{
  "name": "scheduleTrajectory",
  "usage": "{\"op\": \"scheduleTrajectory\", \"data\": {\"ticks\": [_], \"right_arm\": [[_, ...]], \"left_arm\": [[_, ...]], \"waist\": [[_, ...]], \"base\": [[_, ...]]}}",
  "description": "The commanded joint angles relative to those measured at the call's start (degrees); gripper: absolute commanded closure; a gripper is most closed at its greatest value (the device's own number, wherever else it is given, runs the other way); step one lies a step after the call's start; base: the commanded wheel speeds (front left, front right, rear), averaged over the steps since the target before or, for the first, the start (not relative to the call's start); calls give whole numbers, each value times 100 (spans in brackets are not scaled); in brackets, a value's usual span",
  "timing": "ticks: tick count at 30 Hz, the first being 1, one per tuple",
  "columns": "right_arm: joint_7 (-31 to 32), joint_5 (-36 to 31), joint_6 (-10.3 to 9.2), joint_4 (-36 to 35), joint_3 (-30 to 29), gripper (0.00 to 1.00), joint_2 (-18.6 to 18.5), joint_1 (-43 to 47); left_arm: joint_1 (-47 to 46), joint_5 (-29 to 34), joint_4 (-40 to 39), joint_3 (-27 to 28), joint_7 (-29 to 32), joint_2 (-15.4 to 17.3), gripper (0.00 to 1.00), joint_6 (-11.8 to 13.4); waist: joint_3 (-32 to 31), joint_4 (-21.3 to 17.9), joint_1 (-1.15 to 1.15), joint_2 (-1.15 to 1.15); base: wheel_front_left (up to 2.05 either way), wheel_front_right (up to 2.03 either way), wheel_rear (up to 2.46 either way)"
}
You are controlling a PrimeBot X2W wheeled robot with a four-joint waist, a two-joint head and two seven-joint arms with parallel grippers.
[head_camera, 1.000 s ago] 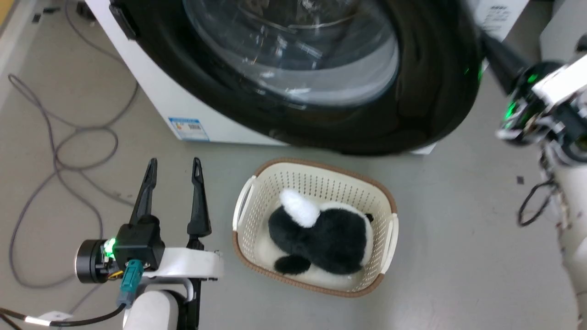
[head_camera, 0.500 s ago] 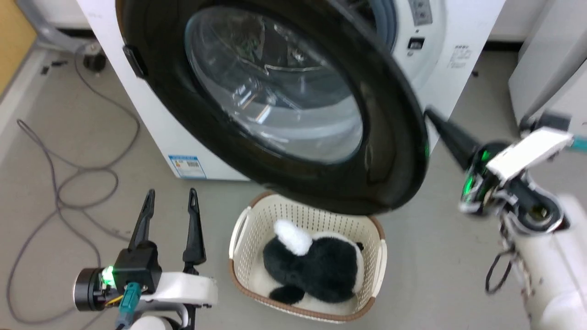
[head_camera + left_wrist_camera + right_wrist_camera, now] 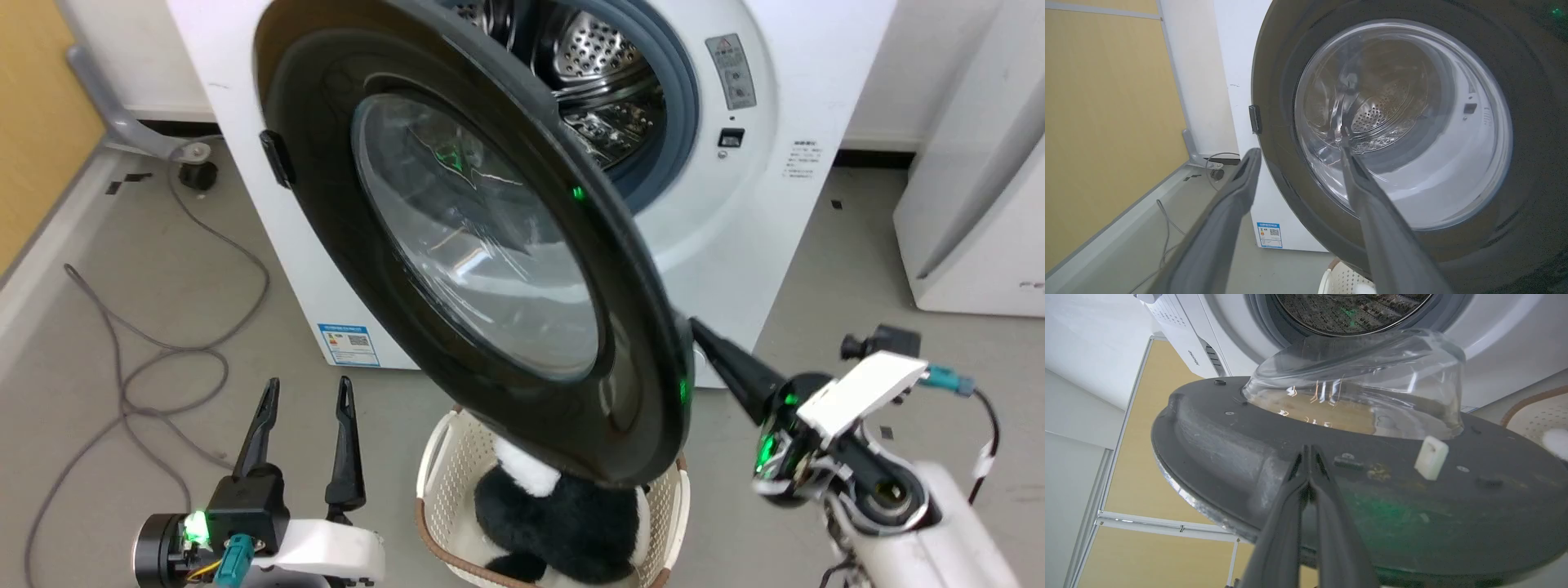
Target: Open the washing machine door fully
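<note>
The door (image 3: 490, 269), a glossy black disc with clear glass bowl, stands half swung out from the machine (image 3: 767, 204). The right wrist view adds its inner face: the right gripper (image 3: 1307, 451), fingers pressed together, seemingly touches it. Left gripper (image 3: 306, 392) gapes empty, near left

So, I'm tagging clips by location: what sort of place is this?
Likely a laundry test room: washing machine on bare grey floor, loose cables, a basket holding a plush toy.
</note>
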Motion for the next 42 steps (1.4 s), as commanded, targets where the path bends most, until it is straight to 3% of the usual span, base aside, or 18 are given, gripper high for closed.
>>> {"op": "scheduleTrajectory", "data": {"ticks": [1, 14, 29, 35, 42], "right_arm": [[42, 43, 7, -178, 67, 100, 101, 215], [74, -124, 7, -1116, 795, 100, 320, 1126], [-522, 42, 7, -1435, 1937, 100, 367, 1471], [-1401, -543, 7, -1768, 1884, 100, 333, 1497], [-3259, -1676, 7, -2414, 1287, 100, -214, 1449]], "left_arm": [[77, 36, 0, 21, -32, 6, 0, -27], [168, 47, 42, -34, -32, 6, 0, -79], [223, 14, 119, -20, -32, 6, 0, -91], [257, -8, 140, -13, -32, 6, 0, -80], [299, -53, 117, -8, -32, 6, 0, -39]], "waist": [[-44, 42, 1, 0], [-148, 199, 1, 0], [-223, 195, 1, 0], [-289, 122, 1, 0], [-329, 16, 1, 0]], "base": [[0, 0, 0], [0, 0, 0], [0, 0, 0], [0, 0, 0], [0, 0, 0]]}}
